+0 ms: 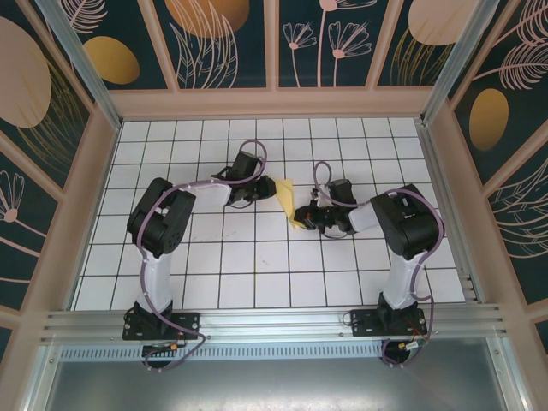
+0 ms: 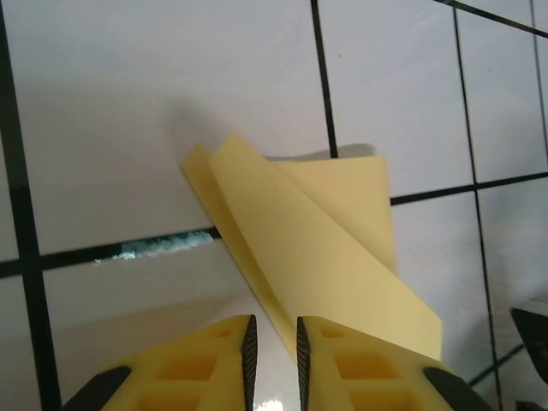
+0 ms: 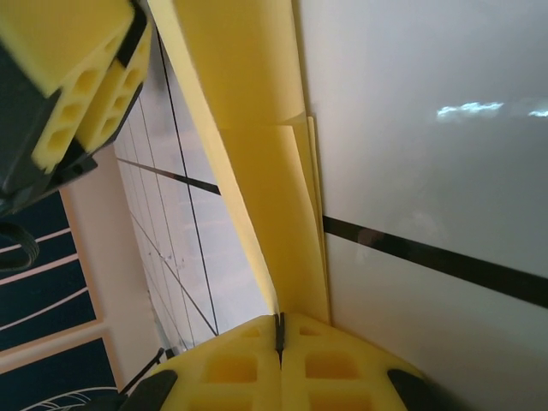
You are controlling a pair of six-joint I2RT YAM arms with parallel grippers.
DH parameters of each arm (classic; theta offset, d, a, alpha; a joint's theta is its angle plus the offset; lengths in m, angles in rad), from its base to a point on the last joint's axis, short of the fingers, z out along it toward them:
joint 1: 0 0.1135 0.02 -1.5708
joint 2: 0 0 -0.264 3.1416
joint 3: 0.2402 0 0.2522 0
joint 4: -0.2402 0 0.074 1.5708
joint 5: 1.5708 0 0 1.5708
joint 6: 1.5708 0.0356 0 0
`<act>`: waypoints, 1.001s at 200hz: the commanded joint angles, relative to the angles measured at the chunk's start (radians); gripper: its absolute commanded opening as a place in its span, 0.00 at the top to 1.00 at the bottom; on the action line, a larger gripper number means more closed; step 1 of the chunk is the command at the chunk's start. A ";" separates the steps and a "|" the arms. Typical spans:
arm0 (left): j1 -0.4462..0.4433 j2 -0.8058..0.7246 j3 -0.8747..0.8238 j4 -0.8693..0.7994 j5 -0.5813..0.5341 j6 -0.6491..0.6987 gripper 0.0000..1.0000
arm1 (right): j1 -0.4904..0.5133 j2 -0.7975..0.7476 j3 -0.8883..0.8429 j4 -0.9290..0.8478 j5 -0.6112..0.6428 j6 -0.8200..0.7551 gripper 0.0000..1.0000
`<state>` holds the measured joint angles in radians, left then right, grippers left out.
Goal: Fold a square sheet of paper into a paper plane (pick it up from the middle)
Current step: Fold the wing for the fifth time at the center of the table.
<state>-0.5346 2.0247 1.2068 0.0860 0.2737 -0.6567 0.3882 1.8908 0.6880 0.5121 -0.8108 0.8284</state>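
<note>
Two layers of yellow sheet are pinched by closed right fingers; left fingers, slightly parted and empty, should be pressed along the fold.

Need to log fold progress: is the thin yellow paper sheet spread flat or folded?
Folded: the thin yellow paper sheet shows overlapping layers meeting along a slanted crease in the left wrist view.

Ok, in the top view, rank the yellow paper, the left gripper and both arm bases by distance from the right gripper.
1. yellow paper: pinched in the right gripper, just up and left of it.
2. left gripper: across the paper, farther left.
3. right arm base: near table edge, right side.
4. left arm base: near table edge, far left.
</note>
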 commanded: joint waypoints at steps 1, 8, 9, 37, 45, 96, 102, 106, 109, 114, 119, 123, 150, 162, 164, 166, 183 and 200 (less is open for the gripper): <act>0.001 -0.087 -0.073 0.156 0.078 -0.015 0.76 | -0.014 0.037 -0.027 0.000 -0.006 0.055 1.00; -0.002 -0.098 -0.095 0.186 0.087 -0.022 0.76 | -0.015 0.043 -0.028 0.007 -0.008 0.066 1.00; -0.003 -0.100 -0.098 0.188 0.089 -0.022 0.76 | -0.014 0.043 -0.030 0.007 -0.009 0.067 1.00; -0.026 -0.113 -0.155 0.267 0.118 -0.036 0.76 | -0.019 0.053 -0.027 0.004 -0.008 0.078 1.00; -0.032 -0.111 -0.162 0.279 0.122 -0.036 0.77 | -0.019 0.053 -0.027 -0.002 -0.006 0.077 1.00; -0.065 -0.058 -0.142 0.273 0.125 -0.031 0.85 | -0.023 0.063 -0.021 -0.021 0.002 0.078 1.00; -0.065 -0.051 -0.144 0.273 0.121 -0.031 0.86 | -0.023 0.062 -0.019 -0.023 0.002 0.077 1.00; -0.065 -0.049 -0.145 0.271 0.120 -0.030 0.87 | -0.022 0.063 -0.018 -0.024 0.004 0.078 1.00; -0.064 -0.046 -0.146 0.270 0.118 -0.029 0.87 | -0.023 0.063 -0.018 -0.024 0.004 0.079 1.00; -0.064 -0.041 -0.147 0.268 0.117 -0.030 0.88 | -0.022 0.065 -0.016 -0.026 0.004 0.078 1.00; -0.065 -0.038 -0.149 0.270 0.117 -0.031 0.88 | -0.022 0.065 -0.015 -0.028 0.004 0.080 1.00; -0.065 -0.033 -0.150 0.270 0.117 -0.032 0.89 | -0.023 0.065 -0.015 -0.029 0.005 0.078 1.00; -0.066 -0.012 -0.161 0.289 0.130 -0.047 0.90 | -0.023 0.069 -0.012 -0.030 0.007 0.079 1.00; -0.067 -0.003 -0.159 0.292 0.134 -0.052 0.91 | -0.023 0.071 -0.012 -0.031 0.006 0.079 1.00; -0.067 -0.001 -0.158 0.292 0.134 -0.052 0.91 | -0.022 0.070 -0.012 -0.031 0.005 0.078 1.00; -0.067 0.001 -0.158 0.291 0.134 -0.052 0.91 | -0.022 0.070 -0.012 -0.031 0.005 0.079 1.00; -0.068 0.012 -0.149 0.285 0.131 -0.053 0.91 | -0.023 0.073 -0.012 -0.032 0.005 0.078 1.00; -0.068 0.025 -0.137 0.275 0.129 -0.052 0.91 | -0.022 0.075 -0.012 -0.032 0.005 0.077 1.00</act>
<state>-0.5999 2.0209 1.0546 0.3416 0.3893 -0.7006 0.3737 1.9121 0.6849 0.5510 -0.8482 0.8974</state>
